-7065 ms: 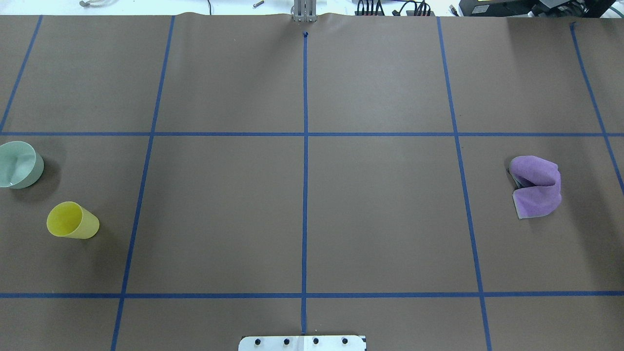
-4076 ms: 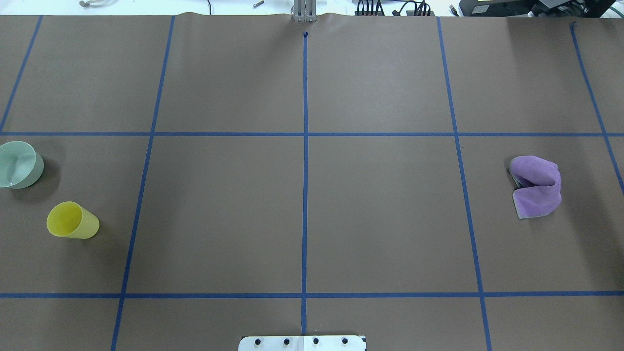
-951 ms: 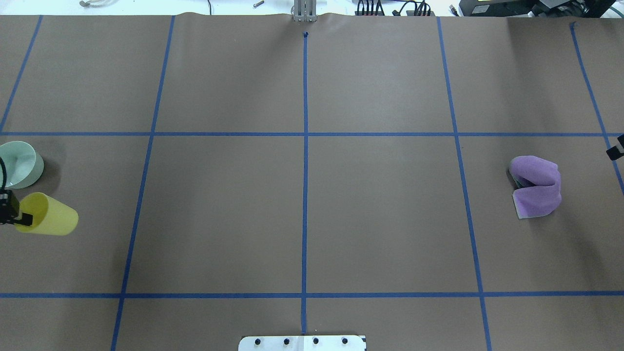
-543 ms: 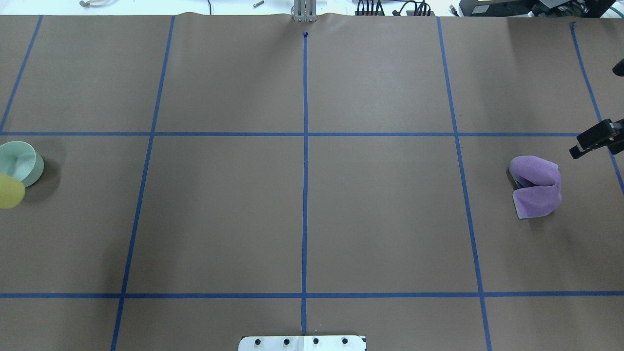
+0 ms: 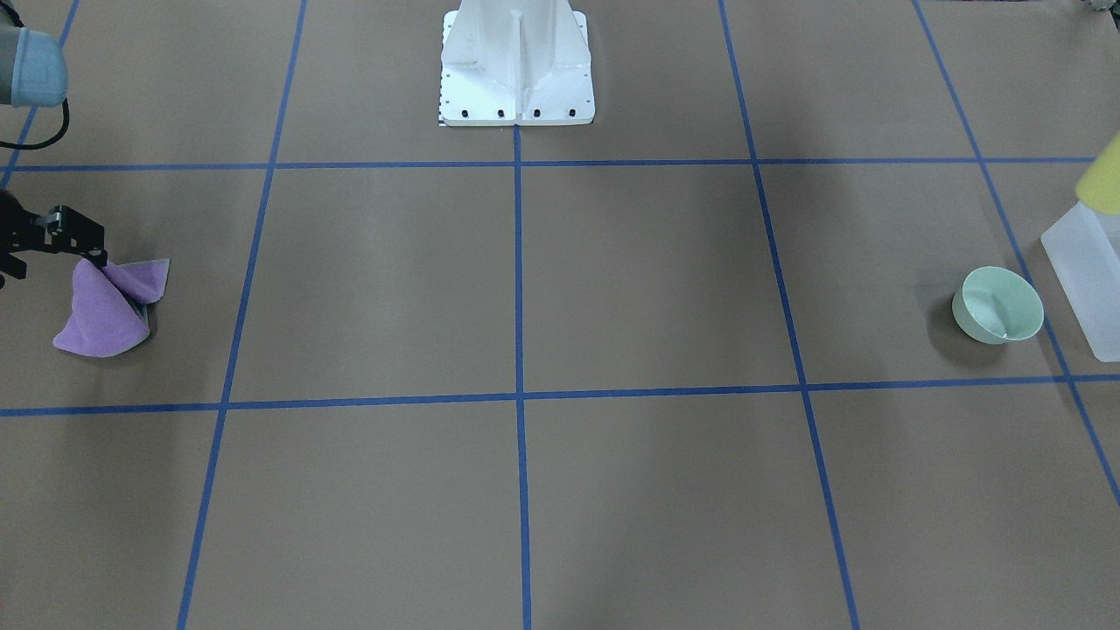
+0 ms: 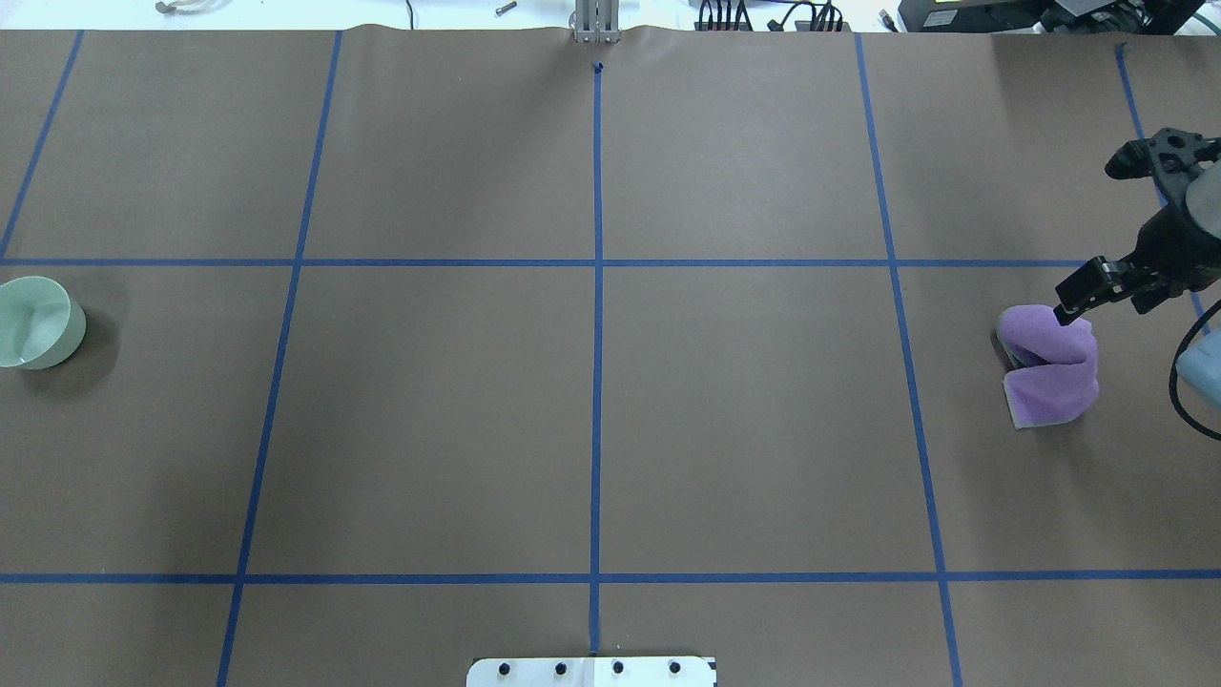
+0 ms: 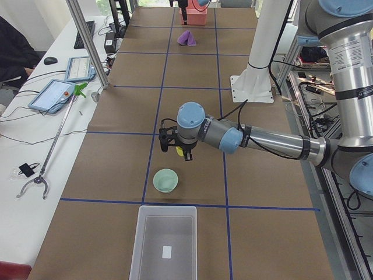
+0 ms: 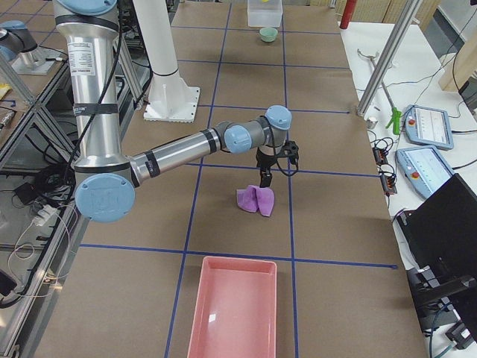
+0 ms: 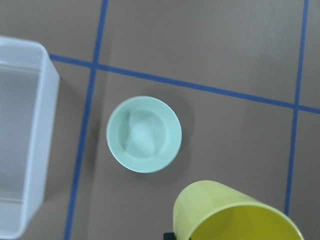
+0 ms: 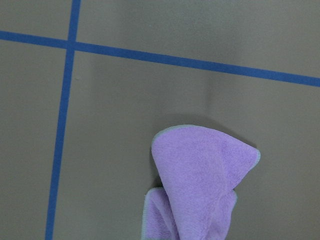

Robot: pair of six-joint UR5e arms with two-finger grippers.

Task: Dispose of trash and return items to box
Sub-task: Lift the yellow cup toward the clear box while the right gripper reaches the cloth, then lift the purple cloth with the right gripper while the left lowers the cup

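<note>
Purple cloth lies folded on the brown table paper, well out from the white pedestal on the robot's right side. The right gripper hangs directly over it with its jaws spread. In the overhead view one finger meets the cloth's upper fold; contact cannot be confirmed. The right wrist view shows only cloth, paper and blue tape.

The left gripper is clamped on the yellow cup, held clear of the table on the pedestal side of the mint-green bowl. The overhead view catches the bowl but neither cup nor bin, and the front view shows just the cup's edge. The left side view shows most of the frosted bin, beyond the bowl from the pedestal, with a small white patch on its floor. A pink tray lies beyond the cloth from the pedestal
</note>
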